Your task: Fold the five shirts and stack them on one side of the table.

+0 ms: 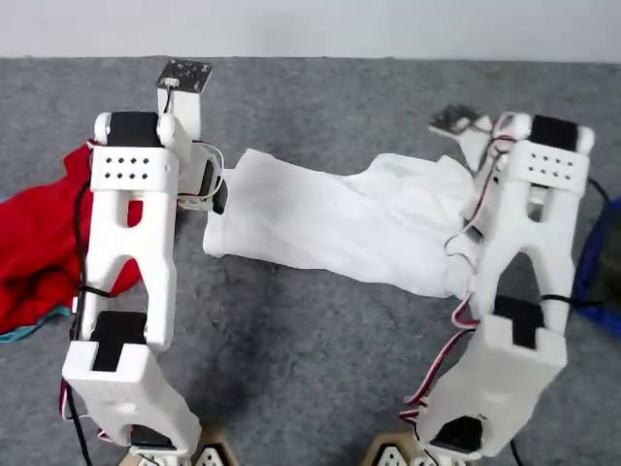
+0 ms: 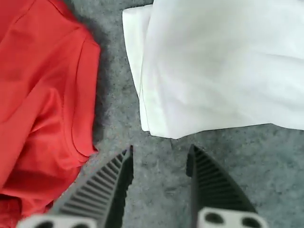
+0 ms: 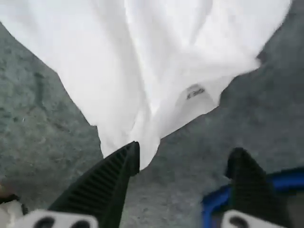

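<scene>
This looks like a robotics lab or test bench rather than a home. The desk (image 1: 320,388) is covered with a grey felt-like mat, and a plain white wall (image 1: 310,24) stands behind it. Two white plastic arms, the left arm (image 1: 131,223) and the right arm (image 1: 524,252), stand at its near edge with bare wires (image 1: 441,364) running along them. A small bare circuit board (image 1: 184,75) sits at the left arm's wrist. A white shirt (image 1: 340,218) lies on the mat between the arms.
</scene>
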Motion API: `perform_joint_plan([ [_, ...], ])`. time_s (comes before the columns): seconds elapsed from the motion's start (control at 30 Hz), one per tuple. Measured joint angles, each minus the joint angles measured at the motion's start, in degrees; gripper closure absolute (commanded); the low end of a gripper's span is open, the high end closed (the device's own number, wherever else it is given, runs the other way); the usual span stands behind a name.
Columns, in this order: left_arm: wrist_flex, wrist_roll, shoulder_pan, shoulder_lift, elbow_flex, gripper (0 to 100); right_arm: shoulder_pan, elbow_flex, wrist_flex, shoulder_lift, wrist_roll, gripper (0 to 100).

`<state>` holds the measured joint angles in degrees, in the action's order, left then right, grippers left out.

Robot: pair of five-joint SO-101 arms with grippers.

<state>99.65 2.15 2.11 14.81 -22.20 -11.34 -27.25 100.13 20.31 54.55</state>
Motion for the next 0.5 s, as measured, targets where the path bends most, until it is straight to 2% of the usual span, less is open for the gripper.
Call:
perform_joint_plan([
  [0.23,0.0,0.0,0.0,0.0,0.0,82,7.1,-1.8,-10.5,6.2,-3.4,73.4],
  [0.5,0.0,0.0,0.0,0.0,0.0,82,9.7,-11.5,-12.0,21.8,-4.0,75.7],
])
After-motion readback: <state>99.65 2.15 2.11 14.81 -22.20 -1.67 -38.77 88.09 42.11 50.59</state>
